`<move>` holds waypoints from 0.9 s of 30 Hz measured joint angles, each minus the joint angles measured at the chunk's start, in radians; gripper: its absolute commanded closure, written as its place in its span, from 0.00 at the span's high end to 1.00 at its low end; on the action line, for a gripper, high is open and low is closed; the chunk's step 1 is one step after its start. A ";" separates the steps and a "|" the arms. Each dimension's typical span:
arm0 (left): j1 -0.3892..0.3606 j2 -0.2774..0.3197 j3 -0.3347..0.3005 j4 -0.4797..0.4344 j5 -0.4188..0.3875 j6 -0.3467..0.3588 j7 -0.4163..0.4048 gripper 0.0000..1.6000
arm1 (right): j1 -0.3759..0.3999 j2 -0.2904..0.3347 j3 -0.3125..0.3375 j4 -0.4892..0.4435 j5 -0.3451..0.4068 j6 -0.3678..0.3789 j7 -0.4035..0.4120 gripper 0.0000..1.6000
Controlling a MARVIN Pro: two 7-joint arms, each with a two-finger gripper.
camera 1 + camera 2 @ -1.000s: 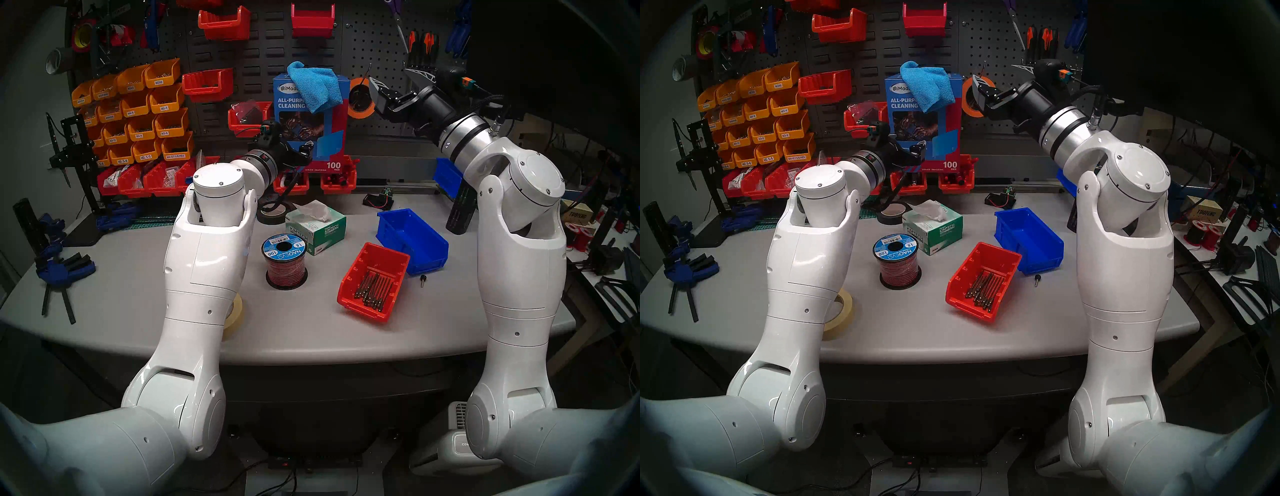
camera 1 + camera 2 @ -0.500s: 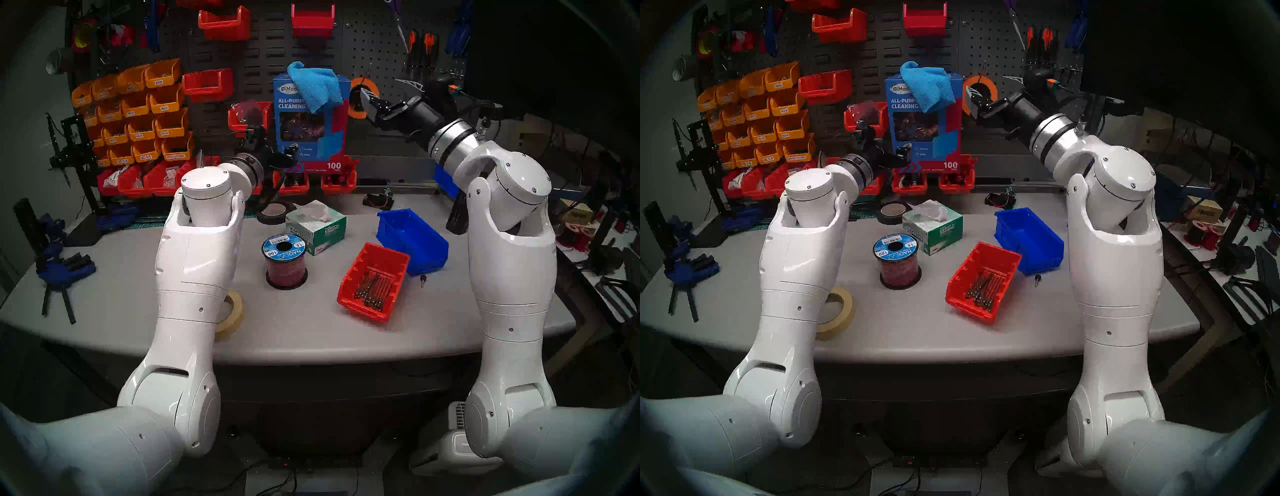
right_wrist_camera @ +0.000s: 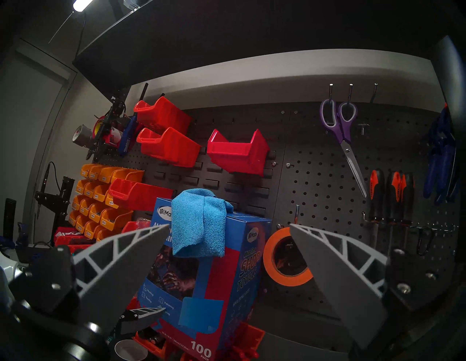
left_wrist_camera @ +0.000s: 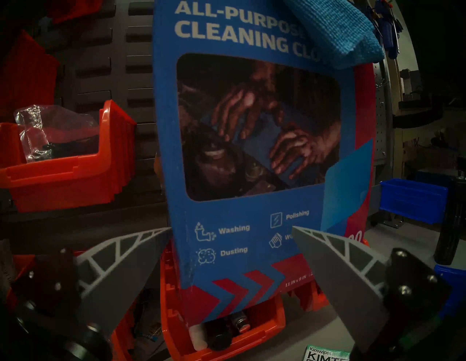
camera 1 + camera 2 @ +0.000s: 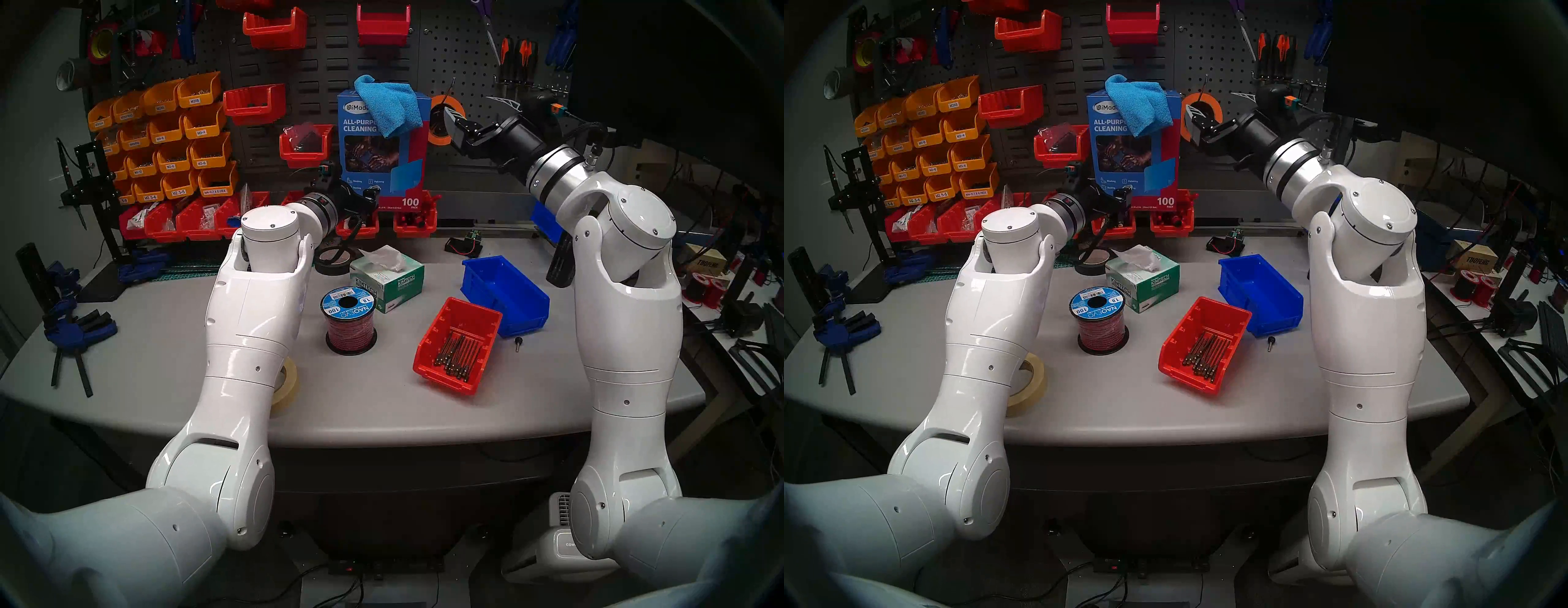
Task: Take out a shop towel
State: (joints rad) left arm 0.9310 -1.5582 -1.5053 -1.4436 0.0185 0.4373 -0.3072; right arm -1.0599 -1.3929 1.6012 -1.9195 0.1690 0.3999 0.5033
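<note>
Head stereo left shows the wire spool (image 5: 350, 320) and Kimtech tissue box (image 5: 388, 276) mid-worktop. Beyond, the left gripper (image 4: 230, 254), jaws apart, faces the towel box's (image 5: 382, 165) lower front at the back edge. The right gripper (image 3: 229, 252), likewise spread, sits just right of the box top, where the blue shop towel (image 5: 388, 104) drapes.

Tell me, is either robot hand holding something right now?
No. Both the left gripper and right gripper are open and empty; the towel hangs from its box.
</note>
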 measured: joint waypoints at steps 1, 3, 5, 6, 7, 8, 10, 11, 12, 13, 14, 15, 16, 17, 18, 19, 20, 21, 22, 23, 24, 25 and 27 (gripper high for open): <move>-0.002 -0.001 0.001 0.002 0.000 -0.002 0.000 1.00 | -0.001 0.002 0.002 -0.003 0.000 0.000 0.000 1.00; -0.005 -0.002 0.002 0.004 0.000 -0.003 0.001 1.00 | -0.001 0.004 0.005 -0.006 0.000 0.000 0.000 1.00; -0.007 -0.003 0.004 0.005 0.000 -0.005 0.001 1.00 | -0.002 0.007 0.007 -0.010 0.000 0.001 0.000 1.00; -0.007 -0.003 0.004 0.005 0.000 -0.005 0.001 1.00 | -0.003 0.008 0.007 -0.011 0.000 0.001 0.000 1.00; -0.008 -0.003 0.004 0.005 0.000 -0.005 0.001 1.00 | -0.003 0.008 0.007 -0.012 0.000 0.001 0.001 1.00; -0.008 -0.003 0.005 0.004 0.000 -0.006 0.001 1.00 | -0.003 0.009 0.008 -0.014 0.001 0.001 0.001 1.00; -0.008 -0.003 0.005 0.002 0.001 -0.006 0.001 1.00 | -0.004 0.011 0.008 -0.018 0.001 0.001 0.001 1.00; -0.008 -0.002 0.006 0.000 0.002 -0.006 0.002 1.00 | -0.004 0.012 0.008 -0.020 0.001 0.001 0.001 1.00; -0.008 -0.001 0.007 -0.006 0.003 -0.006 0.002 1.00 | -0.004 0.012 0.008 -0.022 0.002 0.002 0.002 1.00; -0.007 0.000 0.008 -0.009 0.003 -0.007 0.002 1.00 | -0.004 0.013 0.008 -0.024 0.003 0.002 0.003 1.00; -0.007 0.001 0.008 -0.013 0.004 -0.007 0.002 1.00 | -0.004 0.013 0.008 -0.025 0.004 0.002 0.004 1.00; -0.007 0.002 0.009 -0.017 0.004 -0.007 0.002 1.00 | -0.004 0.013 0.007 -0.025 0.005 0.002 0.005 1.00; -0.006 0.004 0.010 -0.024 0.007 -0.008 0.002 1.00 | -0.004 0.014 0.005 -0.026 0.007 0.002 0.006 1.00; -0.006 0.008 0.012 -0.031 0.012 -0.009 0.002 1.00 | -0.004 0.014 0.003 -0.026 0.009 0.002 0.009 1.00; -0.005 0.010 0.013 -0.035 0.015 -0.010 0.002 1.00 | -0.004 0.014 0.001 -0.026 0.010 0.002 0.011 1.00; -0.005 0.012 0.014 -0.039 0.018 -0.011 0.002 1.00 | -0.003 0.014 0.000 -0.026 0.011 0.002 0.013 1.00; -0.004 0.014 0.014 -0.043 0.021 -0.011 0.003 1.00 | -0.003 0.014 -0.003 -0.026 0.013 0.002 0.015 1.00; -0.003 0.017 0.014 -0.048 0.025 -0.012 0.005 1.00 | -0.003 0.014 -0.006 -0.025 0.014 0.002 0.017 1.00; -0.001 0.021 0.013 -0.055 0.031 -0.013 0.010 1.00 | -0.002 0.014 -0.011 -0.024 0.016 0.002 0.021 1.00; 0.001 0.024 0.011 -0.061 0.035 -0.013 0.013 1.00 | -0.001 0.014 -0.015 -0.022 0.017 0.002 0.024 1.00; 0.002 0.026 0.010 -0.063 0.037 -0.013 0.015 1.00 | 0.000 0.014 -0.017 -0.021 0.018 0.002 0.025 1.00; 0.004 0.029 0.008 -0.068 0.041 -0.014 0.019 1.00 | 0.001 0.013 -0.022 -0.018 0.020 0.001 0.028 1.00; 0.007 0.032 0.005 -0.074 0.045 -0.014 0.023 1.00 | 0.003 0.012 -0.027 -0.015 0.021 0.001 0.031 1.00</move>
State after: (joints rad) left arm 0.9376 -1.5261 -1.5005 -1.5175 0.0634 0.4238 -0.2846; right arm -1.0570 -1.3813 1.5740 -1.9341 0.1900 0.4012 0.5345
